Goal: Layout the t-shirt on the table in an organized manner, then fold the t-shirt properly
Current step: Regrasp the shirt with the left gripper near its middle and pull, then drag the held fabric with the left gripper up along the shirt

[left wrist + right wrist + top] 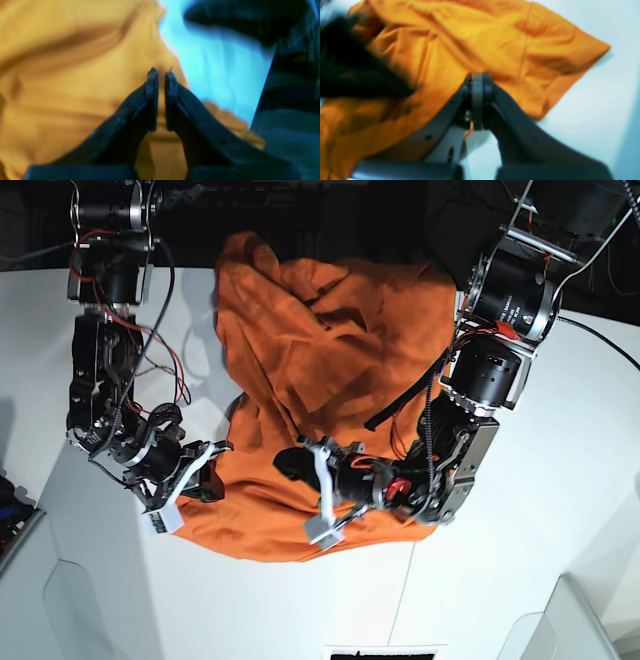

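One orange t-shirt (320,370) lies crumpled in a bumpy heap on the white surface (560,480), between the two arms. A short sleeve (560,60) sticks out flat at one side. The right tool (477,77) is squeezed tight, right at the shirt's edge. The left tool (161,75) hangs over the cloth with a thin gap between its fingers, holding nothing.
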`<state>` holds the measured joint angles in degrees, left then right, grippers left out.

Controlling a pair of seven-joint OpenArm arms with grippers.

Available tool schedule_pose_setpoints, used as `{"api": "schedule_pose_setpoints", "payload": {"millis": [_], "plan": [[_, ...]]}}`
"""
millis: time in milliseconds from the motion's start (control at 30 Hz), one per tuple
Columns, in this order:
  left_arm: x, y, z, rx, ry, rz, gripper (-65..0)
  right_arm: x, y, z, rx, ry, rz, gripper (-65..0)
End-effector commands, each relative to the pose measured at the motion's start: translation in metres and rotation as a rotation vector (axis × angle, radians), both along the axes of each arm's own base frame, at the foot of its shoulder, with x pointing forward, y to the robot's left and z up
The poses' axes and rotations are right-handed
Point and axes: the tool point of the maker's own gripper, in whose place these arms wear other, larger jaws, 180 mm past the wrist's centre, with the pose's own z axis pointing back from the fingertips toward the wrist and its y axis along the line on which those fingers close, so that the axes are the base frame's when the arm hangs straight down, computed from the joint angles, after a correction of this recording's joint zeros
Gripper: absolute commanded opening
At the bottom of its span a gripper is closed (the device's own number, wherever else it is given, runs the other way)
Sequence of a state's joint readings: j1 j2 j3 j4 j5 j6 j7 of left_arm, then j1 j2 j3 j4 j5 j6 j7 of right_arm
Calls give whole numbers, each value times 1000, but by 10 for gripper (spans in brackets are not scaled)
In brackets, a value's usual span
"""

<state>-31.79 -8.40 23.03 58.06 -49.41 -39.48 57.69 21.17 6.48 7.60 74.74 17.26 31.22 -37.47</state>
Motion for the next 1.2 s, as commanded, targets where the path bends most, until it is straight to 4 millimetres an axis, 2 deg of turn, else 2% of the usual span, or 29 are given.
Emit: {"api": "schedule_pose_setpoints", "payload": {"millis": [0,100,233,333,433,533,667,767,867,967,1067,1167], "plan": [[8,10,13,-11,-48,8,-590,19,-2,17,8,-51,-11,-650],[-12,49,-7,45,-32,29,-590,38,-4,3,-13,-12,-17,-650],[-42,96,-17,85,-14,46,-590,54,-7,-17,-89,52,0,-650],[-68,124,-27,144,0,34,-590,54,-13,-31,-131,105,13,-650],[-86,145,-47,215,35,36,-590,48,-31,-40,-173,129,10,-650],[-82,160,-61,293,-7,53,-590,38,-58,-46,-196,173,-15,-650],[-48,169,-61,363,-125,100,-592,12,-88,-54,-149,250,-48,-650],[-21,155,-55,392,-167,102,-593,-13,-101,-58,-135,253,-43,-650],[7,124,-43,344,-194,102,-593,-43,-105,-59,-135,249,-22,-650],[30,92,-35,327,-230,79,-593,-78,-98,-58,-130,253,13,-650],[44,63,-30,328,-241,34,-592,-107,-88,-50,-109,228,37,-650],[48,42,-24,341,-257,-25,-592,-121,-85,-37,-114,184,36,-650]]}}
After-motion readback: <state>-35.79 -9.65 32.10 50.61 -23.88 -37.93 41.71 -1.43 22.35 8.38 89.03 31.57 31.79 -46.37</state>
